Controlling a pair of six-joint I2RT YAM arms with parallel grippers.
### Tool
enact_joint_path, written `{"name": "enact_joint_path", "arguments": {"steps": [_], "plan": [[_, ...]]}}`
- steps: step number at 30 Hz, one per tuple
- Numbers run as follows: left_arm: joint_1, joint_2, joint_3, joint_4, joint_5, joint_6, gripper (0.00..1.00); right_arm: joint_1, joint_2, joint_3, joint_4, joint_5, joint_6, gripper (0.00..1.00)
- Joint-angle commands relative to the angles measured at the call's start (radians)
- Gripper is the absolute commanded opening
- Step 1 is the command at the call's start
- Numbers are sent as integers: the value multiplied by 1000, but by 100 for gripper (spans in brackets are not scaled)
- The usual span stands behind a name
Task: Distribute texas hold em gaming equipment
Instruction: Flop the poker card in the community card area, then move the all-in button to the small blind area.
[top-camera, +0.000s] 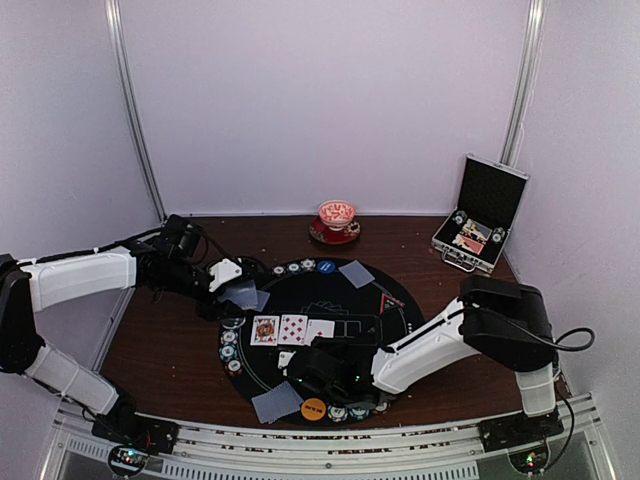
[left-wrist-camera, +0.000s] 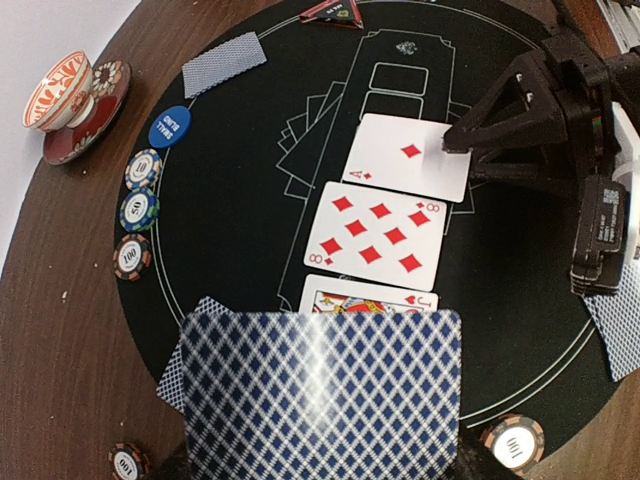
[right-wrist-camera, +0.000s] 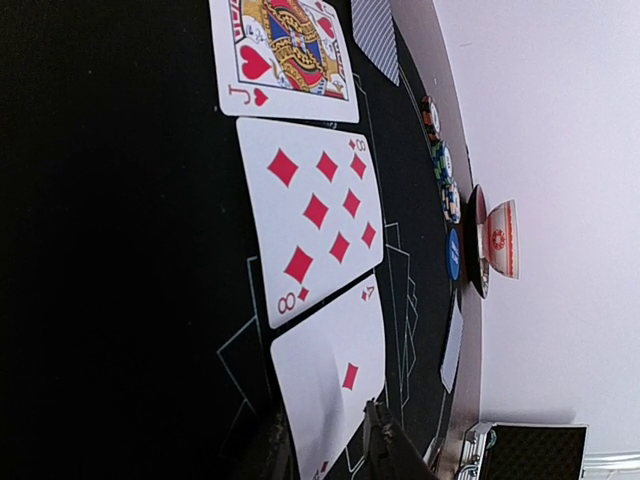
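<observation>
My left gripper (top-camera: 233, 282) is part open around grey-blue-backed playing cards (left-wrist-camera: 320, 390), held above the left edge of the round black mat (top-camera: 352, 300); the cards hide its fingers. Three cards lie face up in a row: jack of hearts (right-wrist-camera: 285, 55), eight of diamonds (right-wrist-camera: 310, 210), ace of diamonds (right-wrist-camera: 335, 380). My right gripper (right-wrist-camera: 330, 450) is open, its fingers either side of the ace's near end. Face-down cards lie at the mat's far edge (top-camera: 355, 273) and near edge (top-camera: 276, 402). A blue disc (left-wrist-camera: 169, 127) and an orange disc (top-camera: 313, 408) sit on the mat. Striped chips (left-wrist-camera: 138, 210) line the mat's rim.
A red patterned cup on a saucer (top-camera: 336, 222) stands behind the mat. The silver-edged black case (top-camera: 480, 215) stands open at the back right with chips and cards inside. A red triangular marker (top-camera: 392, 298) lies on the mat's right part. The right arm stretches across the mat's near right.
</observation>
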Motion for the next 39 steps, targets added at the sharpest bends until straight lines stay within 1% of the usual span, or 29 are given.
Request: {"name": "enact_joint_path", "arguments": {"steps": [1,8,9,10,12,13,15,18,20,22,24,28,32,35,39], "plan": [[1,-19,6,30,6,-7,62,14,-49,-4,-23,25,6,27],[2,-17,5,31,6,-9,62,37,-79,6,-69,43,17,35],[2,-18,6,30,6,-9,62,39,-84,9,-79,46,22,37],[2,-18,5,31,5,-9,62,40,-90,12,-92,47,28,41],[1,-19,6,30,6,-9,62,42,-102,21,-120,49,41,42],[2,-20,6,31,6,-9,62,44,-109,27,-141,51,53,48],[2,-20,6,30,5,-9,62,44,-140,43,-186,45,90,56],[2,-22,6,31,4,-9,62,42,-210,50,-228,29,166,76],[2,-20,5,31,5,-9,62,34,-257,52,-250,14,232,86],[1,-20,6,30,6,-9,62,22,-291,56,-286,-2,304,94],[1,-22,5,30,6,-9,62,2,-307,65,-334,7,374,100],[2,-27,5,31,7,-11,62,-67,-310,90,-448,5,567,100],[2,-25,5,31,6,-11,62,-182,-309,103,-544,-34,810,100],[2,-25,5,31,6,-12,62,-262,-316,67,-549,-68,929,100],[2,-21,6,30,7,-13,62,-346,-304,23,-534,-104,1016,100]]}}
